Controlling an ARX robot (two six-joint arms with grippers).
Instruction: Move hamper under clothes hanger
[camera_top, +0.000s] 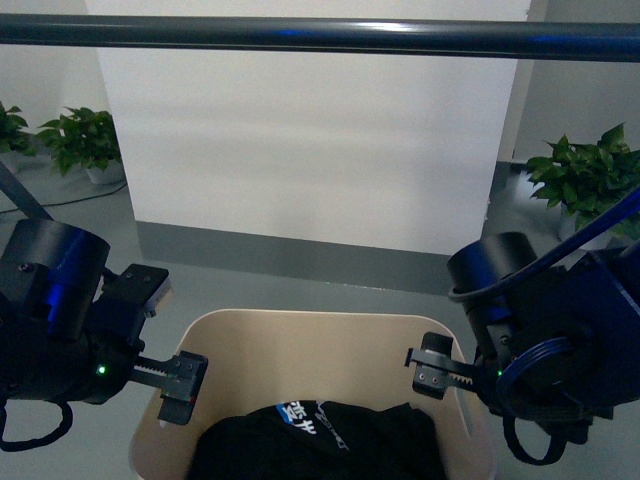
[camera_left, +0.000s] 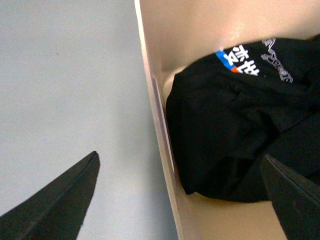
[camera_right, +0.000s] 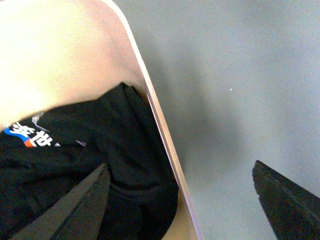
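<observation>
The hamper (camera_top: 300, 335) is a beige tub low in the front view, directly below the clothes hanger's dark horizontal bar (camera_top: 320, 35). A black garment (camera_top: 315, 440) with a blue and white print lies inside it. My left gripper (camera_top: 172, 378) is open at the hamper's left wall. In the left wrist view that wall's rim (camera_left: 157, 115) runs between the spread fingers (camera_left: 65, 200), touching neither. My right gripper (camera_top: 435, 365) is open at the right wall. The right wrist view shows that rim (camera_right: 160, 125) between its fingers (camera_right: 285, 200), also untouched.
A white wall panel (camera_top: 310, 130) with a grey base stands ahead. Potted plants sit on the floor at the far left (camera_top: 80, 140) and far right (camera_top: 590, 175). Grey floor (camera_left: 65, 75) lies on both sides of the hamper.
</observation>
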